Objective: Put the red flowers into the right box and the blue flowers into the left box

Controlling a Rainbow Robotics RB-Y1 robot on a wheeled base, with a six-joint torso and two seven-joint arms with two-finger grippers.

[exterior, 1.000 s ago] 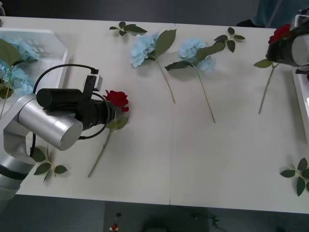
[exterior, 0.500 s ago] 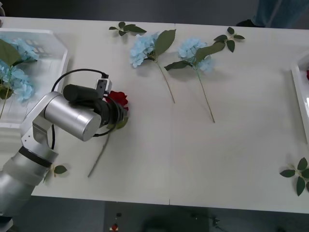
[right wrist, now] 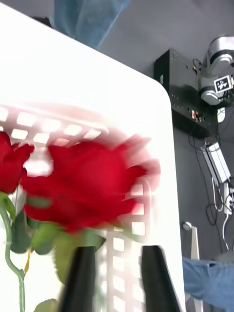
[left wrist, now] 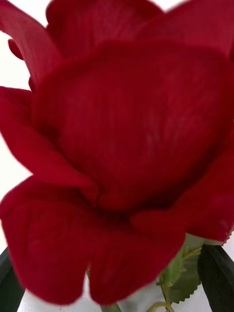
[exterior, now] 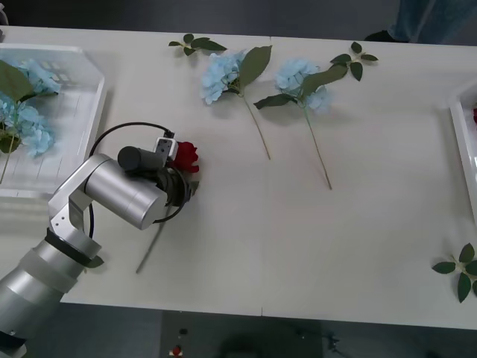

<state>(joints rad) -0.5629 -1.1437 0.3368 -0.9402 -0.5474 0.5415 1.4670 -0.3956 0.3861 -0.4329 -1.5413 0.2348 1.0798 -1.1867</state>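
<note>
One of the red flowers (exterior: pixel 186 155) lies on the table left of centre. My left gripper (exterior: pixel 177 182) is at its neck, mostly hidden under the arm. In the left wrist view the bloom (left wrist: pixel 126 146) looms close and the black fingers (left wrist: pixel 218 278) stand open on either side of the stem. Over the right box (right wrist: pixel 48 127) my right gripper (right wrist: pixel 119 282) is open, with a blurred rose (right wrist: pixel 83 195) just beyond it and another rose (right wrist: pixel 10 165) lying inside. Two blue flowers (exterior: pixel 222 74) (exterior: pixel 299 78) lie at the table's back. The left box (exterior: pixel 74 52) holds more blue flowers (exterior: pixel 30 123).
Loose leaf sprigs lie at the back (exterior: pixel 197 43) (exterior: pixel 356 60), at the front right (exterior: pixel 462 270) and under my left arm (exterior: pixel 93 261). The right box's rim (exterior: pixel 463 142) runs along the table's right edge.
My left arm has swung in and lowered onto the rose. My right gripper, which held a rose at the far right a second ago, has left the front view.
</note>
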